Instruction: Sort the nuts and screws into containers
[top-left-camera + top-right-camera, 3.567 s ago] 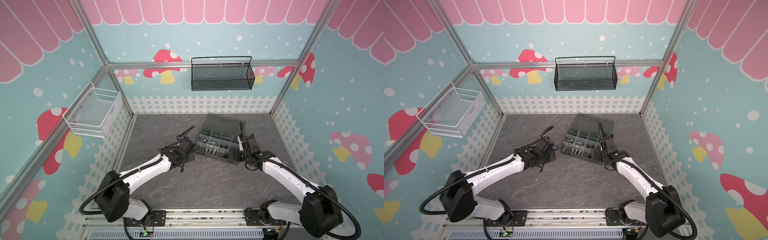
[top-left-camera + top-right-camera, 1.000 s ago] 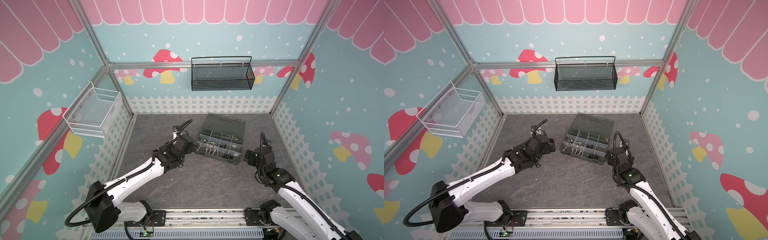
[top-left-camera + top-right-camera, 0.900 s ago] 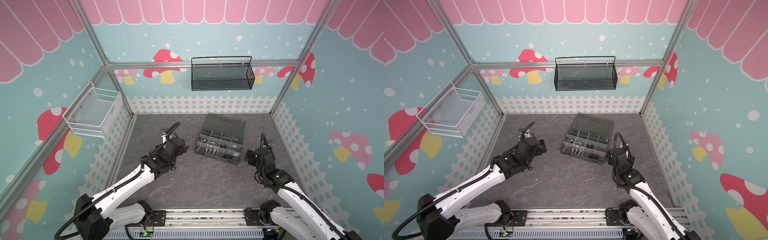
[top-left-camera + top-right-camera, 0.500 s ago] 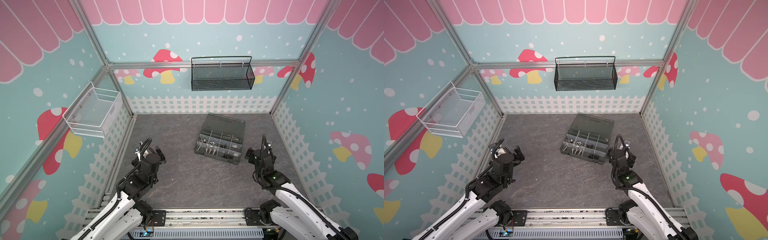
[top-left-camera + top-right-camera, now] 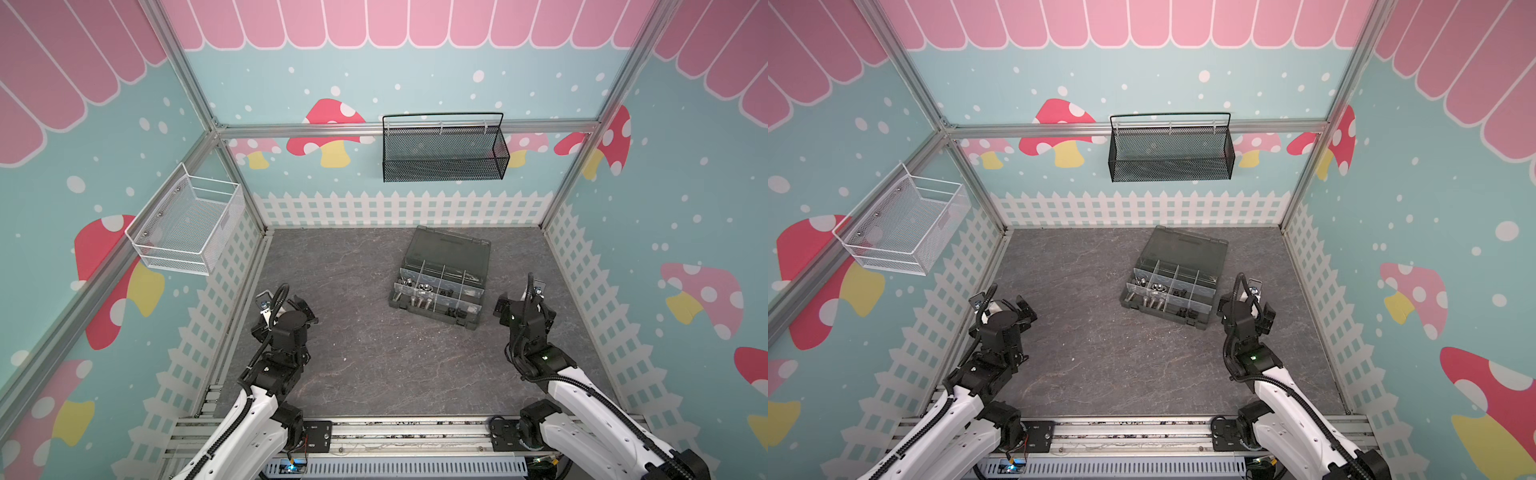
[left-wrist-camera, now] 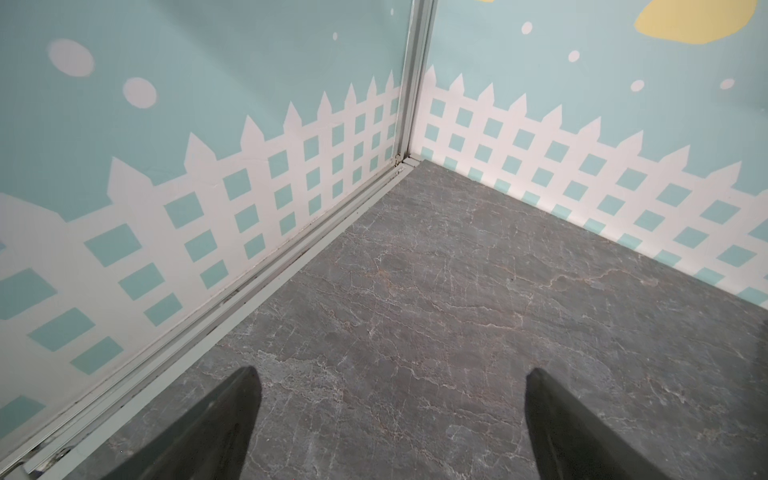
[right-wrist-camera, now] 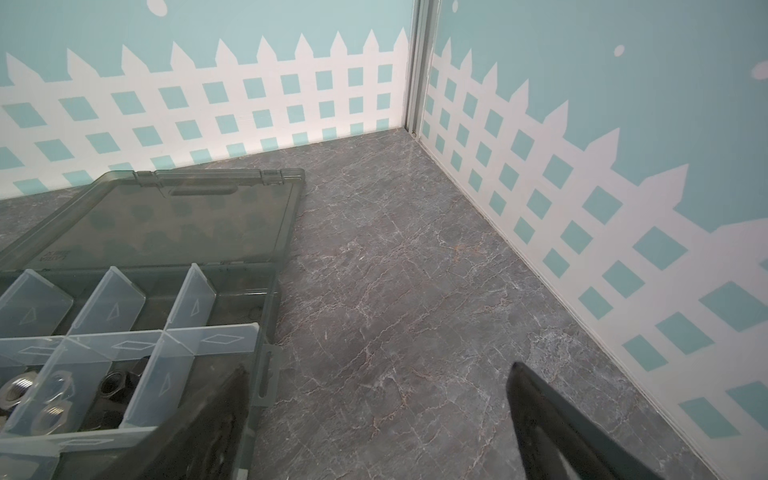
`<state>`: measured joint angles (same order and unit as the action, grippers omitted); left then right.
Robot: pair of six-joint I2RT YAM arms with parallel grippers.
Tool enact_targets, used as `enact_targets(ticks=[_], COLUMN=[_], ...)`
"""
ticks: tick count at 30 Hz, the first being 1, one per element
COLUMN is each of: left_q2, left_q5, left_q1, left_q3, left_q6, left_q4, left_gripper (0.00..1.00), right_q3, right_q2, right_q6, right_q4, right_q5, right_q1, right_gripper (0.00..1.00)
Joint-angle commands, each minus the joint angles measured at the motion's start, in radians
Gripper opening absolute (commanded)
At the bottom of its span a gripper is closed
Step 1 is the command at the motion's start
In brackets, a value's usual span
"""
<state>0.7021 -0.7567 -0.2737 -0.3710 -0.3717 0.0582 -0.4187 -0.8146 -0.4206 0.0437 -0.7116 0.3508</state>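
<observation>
While both arms sit low at the near side, nobody is holding anything. The left end effector is out at 9 o'clock on the surface, jaws spread wide, nothing between them. The right end effector mirrors it at 3 o'clock, just as wide and just as empty. It is near the organiser box but looks clear of it in both top views.

That box sits a little off centre toward 1 o'clock, with its lid open toward 12. Inside, the containers hold the goods. Silver screws lie along the box's 6 o'clock row, and nuts are in the row behind, with darker pieces toward the 3 o'clock end.

I can't make out any loose hardware on the surface, only a speck too small to call, so the sorting looks about done.

If a piece does need moving, expect hard, smooth, light steel that rolls and squirts out of a sloppy pinch. Take a screw across the shank just under the head, and a nut across two opposite flats. The dividers are thin plastic and the box looks light, so come in from straight above or it will likely skate.
</observation>
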Motion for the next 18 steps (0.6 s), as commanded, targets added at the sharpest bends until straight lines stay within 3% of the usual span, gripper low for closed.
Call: enact_targets(ticks=[1,8,18], left_q2=[0.055,0.257,0.551], left_q5=[0.122,0.300,0.489], left_q1=[0.046,0.139,0.241], left_q3=[0.057,0.102,0.121], left_q6=[0.130,0.232,0.231], left_q4=[-0.287,-0.616,-0.904], left_gripper=[0.99,0.99,0.99], right_q3=[0.046,0.095,0.192], right_q2=[0.030,-0.010,-0.116], right_q6=[0.079,0.140,0.189], right_q4=[0.142,0.315,0.592], right_q5=[-0.023,0.070,0.197], right_q1=[-0.026,-0.147,-0.307], right_gripper=[0.98,0.98,0.98])
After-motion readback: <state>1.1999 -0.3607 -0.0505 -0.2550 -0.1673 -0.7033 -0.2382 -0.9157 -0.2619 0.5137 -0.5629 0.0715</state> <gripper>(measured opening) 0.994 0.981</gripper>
